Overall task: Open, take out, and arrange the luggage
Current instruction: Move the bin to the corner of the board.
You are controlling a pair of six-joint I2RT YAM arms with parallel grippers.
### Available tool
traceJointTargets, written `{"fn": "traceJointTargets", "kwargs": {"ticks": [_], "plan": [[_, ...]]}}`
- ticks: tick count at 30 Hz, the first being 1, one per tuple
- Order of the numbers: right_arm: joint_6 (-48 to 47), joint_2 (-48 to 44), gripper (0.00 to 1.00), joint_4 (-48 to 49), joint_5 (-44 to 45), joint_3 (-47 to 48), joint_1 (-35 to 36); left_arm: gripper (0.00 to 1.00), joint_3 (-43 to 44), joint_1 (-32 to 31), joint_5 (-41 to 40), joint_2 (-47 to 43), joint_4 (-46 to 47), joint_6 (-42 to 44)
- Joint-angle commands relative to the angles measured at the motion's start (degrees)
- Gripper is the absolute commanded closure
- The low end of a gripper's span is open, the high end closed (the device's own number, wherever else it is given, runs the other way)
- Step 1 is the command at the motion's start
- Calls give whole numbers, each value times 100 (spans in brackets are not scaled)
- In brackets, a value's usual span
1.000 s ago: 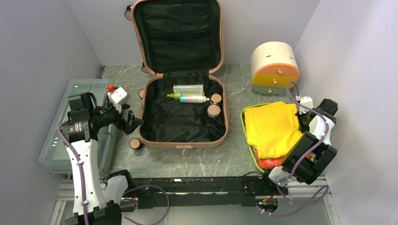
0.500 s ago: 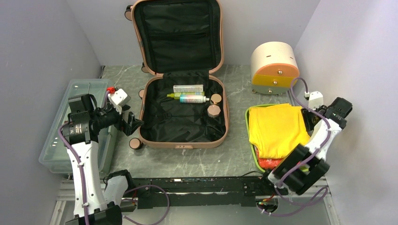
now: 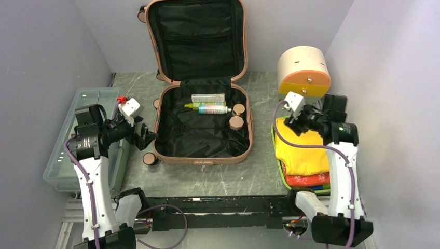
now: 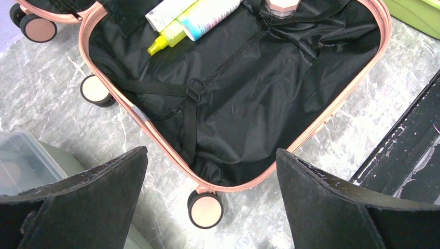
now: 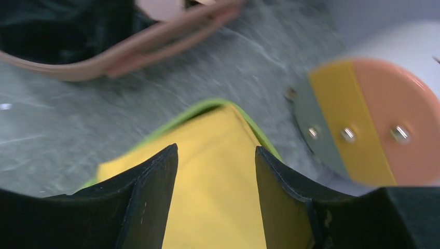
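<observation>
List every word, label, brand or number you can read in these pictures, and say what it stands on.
No text can be read in any view.
On the white box in the luggage: any print is too small to read.
On the patterned tube: coloured print, blurred, no letters legible.
On the yellow-green bottle: no text shows.
On the round drawer unit: no markings show.

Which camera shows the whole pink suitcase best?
The top external view: the suitcase stands open with lid and base both fully visible. The left wrist view shows most of the base but only a corner of the lid; the right wrist view catches a blurred strip of pink rim.
</observation>
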Motion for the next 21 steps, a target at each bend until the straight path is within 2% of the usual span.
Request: {"fn": "traceJointTargets", "kwargs": {"ticks": [1, 5, 9, 14, 21], "plan": [[128, 374, 43, 49, 75, -325, 1112, 1, -72, 61, 194, -128, 115, -94], [154, 819, 48, 201, 816, -817, 2043, 1, -97, 95, 183, -156, 124, -100], [316, 1101, 55, 350, 1349, -1168, 2483, 1, -136, 121, 204, -166, 165, -120], [317, 1073, 58, 517, 1913, -1545, 2628, 1, -112, 132, 235, -115, 143, -109], [-159, 894, 59, 506, 2664, -2272, 2641, 1, -142, 142, 247, -131, 174, -120]]}}
